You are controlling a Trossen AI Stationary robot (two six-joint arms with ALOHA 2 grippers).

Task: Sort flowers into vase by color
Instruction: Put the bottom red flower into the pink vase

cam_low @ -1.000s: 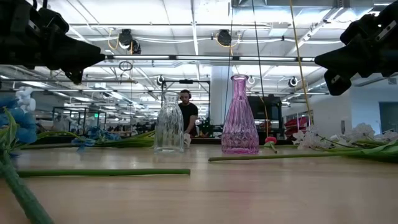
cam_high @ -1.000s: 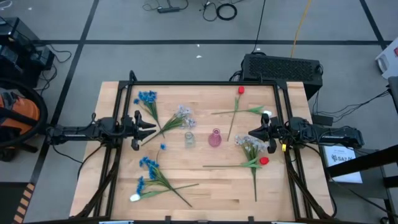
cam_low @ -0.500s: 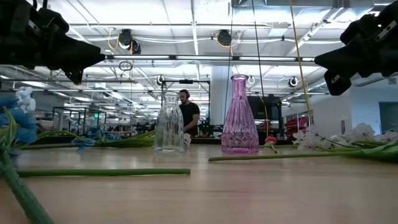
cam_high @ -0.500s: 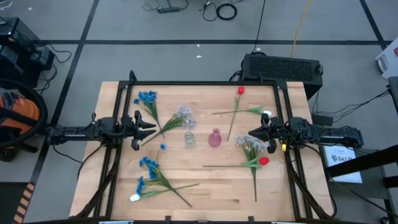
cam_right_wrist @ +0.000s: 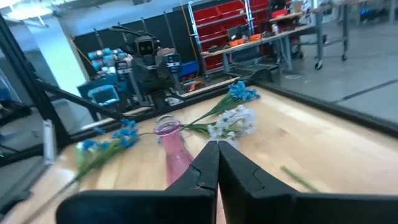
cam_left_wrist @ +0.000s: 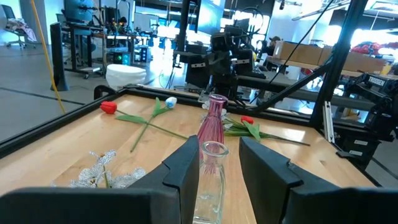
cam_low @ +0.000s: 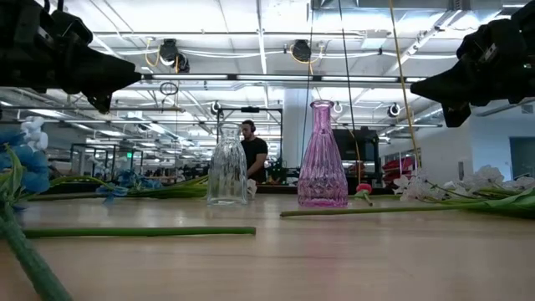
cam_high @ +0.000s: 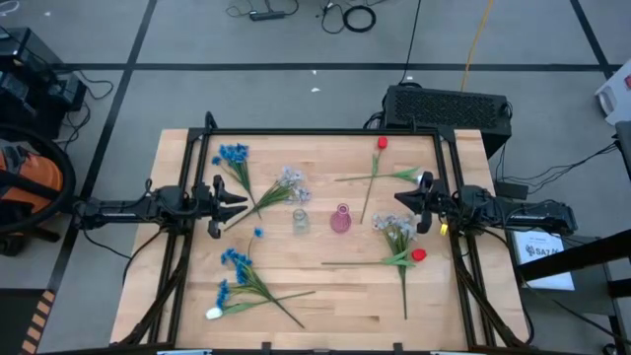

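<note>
1. Left gripper (cam_high: 237, 201) hovers at the table's left edge, fingers apart, nothing held.
2. Right gripper (cam_high: 400, 200) at the right edge – fingers pressed together, empty.
3. Clear vase (cam_high: 301, 222) and pink vase (cam_high: 340, 219) stand mid-table, both empty.
4. Flowers – blue sprays (cam_high: 234, 157) left, red tulips (cam_high: 383, 144) right, all flat on the wood.

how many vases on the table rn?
2, both mid-table side by side: the clear glass vase toward the left arm, the pink vase toward the right arm. Both upright and empty; none looks hidden.
</note>
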